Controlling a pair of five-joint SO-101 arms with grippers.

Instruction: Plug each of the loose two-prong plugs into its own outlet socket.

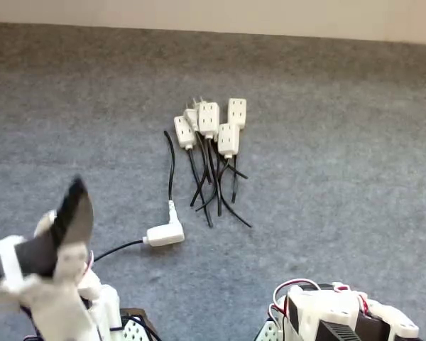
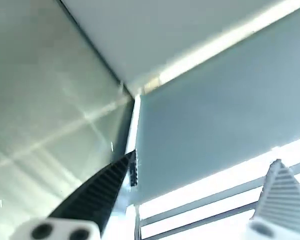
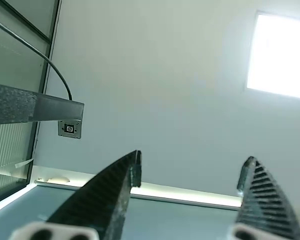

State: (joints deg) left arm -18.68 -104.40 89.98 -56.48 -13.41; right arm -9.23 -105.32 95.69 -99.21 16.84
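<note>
A grey carpet-like tabletop [image 1: 341, 177] carries a cluster of small white plastic plug and socket blocks [image 1: 211, 124] near its middle, a little toward the far edge; the blocks lie touching or just beside one another, and their short black cords [image 1: 214, 186] fan out in a tangle toward the near edge. A white angled plastic plug [image 1: 165, 234] lies apart from the cluster, closer to the near edge and left of the middle; one thin black cable [image 1: 170, 163] curves from it toward the cluster, and another runs off toward the left arm [image 1: 53, 273]. That arm stands raised over the near left corner; the left gripper [image 2: 205, 157] points upward at a ceiling, fingers spread with nothing between them. The right gripper [image 3: 193, 156] likewise faces a ceiling, its fingers wide apart and holding nothing; the right arm [image 1: 341, 312] sits at the near edge.
</note>
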